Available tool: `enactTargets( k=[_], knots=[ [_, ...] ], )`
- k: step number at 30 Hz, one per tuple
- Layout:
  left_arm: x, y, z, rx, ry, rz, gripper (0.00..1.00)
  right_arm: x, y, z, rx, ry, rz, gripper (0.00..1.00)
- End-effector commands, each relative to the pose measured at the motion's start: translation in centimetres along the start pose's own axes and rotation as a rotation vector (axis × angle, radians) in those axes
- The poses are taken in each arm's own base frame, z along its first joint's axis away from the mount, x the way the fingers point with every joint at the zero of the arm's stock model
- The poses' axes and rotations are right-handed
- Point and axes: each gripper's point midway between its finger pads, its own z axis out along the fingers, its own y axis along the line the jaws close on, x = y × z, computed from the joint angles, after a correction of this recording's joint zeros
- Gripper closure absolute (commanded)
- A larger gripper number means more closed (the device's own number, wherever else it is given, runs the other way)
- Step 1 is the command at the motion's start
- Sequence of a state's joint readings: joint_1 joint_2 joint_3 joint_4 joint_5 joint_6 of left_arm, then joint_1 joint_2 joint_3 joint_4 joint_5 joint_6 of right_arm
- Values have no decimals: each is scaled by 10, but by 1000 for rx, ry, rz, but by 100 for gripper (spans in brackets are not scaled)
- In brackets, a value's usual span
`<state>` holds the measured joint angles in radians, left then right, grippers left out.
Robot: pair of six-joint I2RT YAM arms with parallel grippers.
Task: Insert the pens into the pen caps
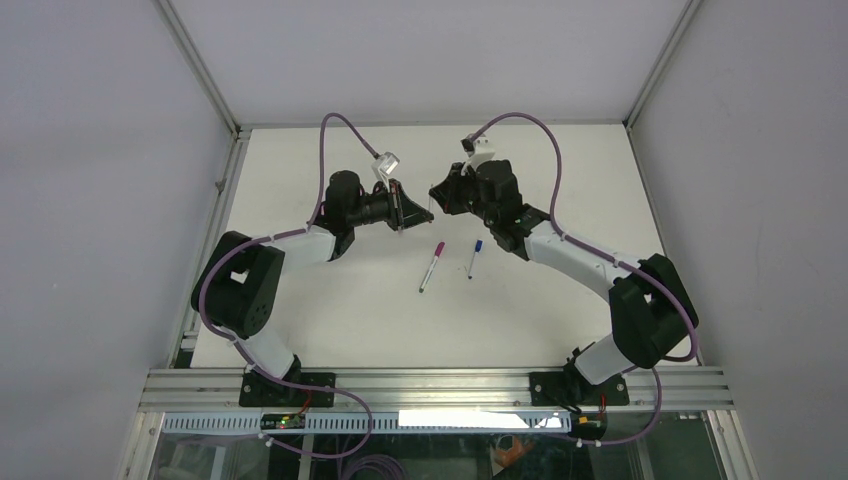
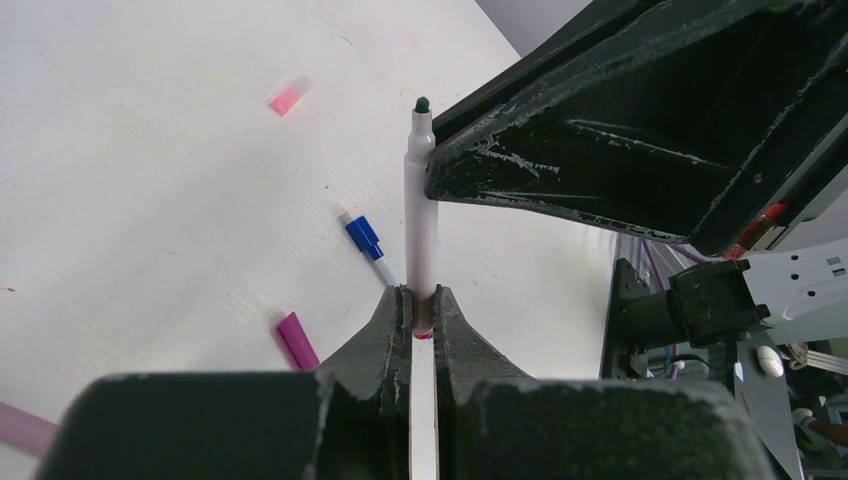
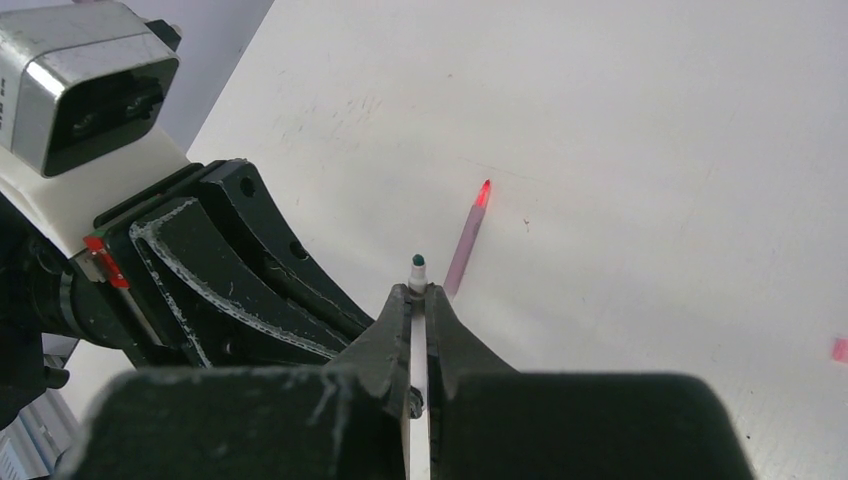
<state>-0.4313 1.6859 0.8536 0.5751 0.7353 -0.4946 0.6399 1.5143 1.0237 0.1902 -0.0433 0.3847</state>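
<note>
While the left jaws are closed tight on the lower barrel of a white pen point(image 2: 421, 230) with a dark green tip, the right jaws pinch seemingly the same pen just below that tip, above the tabletop point(image 1: 330, 320) where a blue-capped pen point(image 1: 474, 258) and a magenta-capped pen point(image 1: 431, 266) lie.

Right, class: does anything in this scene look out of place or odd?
Yes. The left tool and the right tool both clamp the same thin white pen with a dark green tip; neither holds a cap. A small pink plastic cap lies loose nearby.
</note>
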Motion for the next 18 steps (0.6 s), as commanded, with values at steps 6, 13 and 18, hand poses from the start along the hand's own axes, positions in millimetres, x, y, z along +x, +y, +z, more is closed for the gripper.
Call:
enactTargets(
  k=[6, 13, 18],
  knots=[
    [-6, -7, 1, 45, -19, 18, 74, -43, 16, -10, -35, -148, 14, 100],
    [-6, -7, 4, 60, -25, 6, 65, -46, 23, -10, -52, -162, 13, 100],
    [-11, -8, 5, 64, -41, 12, 65, -43, 27, -9, -61, -153, 15, 100]
  ],
)
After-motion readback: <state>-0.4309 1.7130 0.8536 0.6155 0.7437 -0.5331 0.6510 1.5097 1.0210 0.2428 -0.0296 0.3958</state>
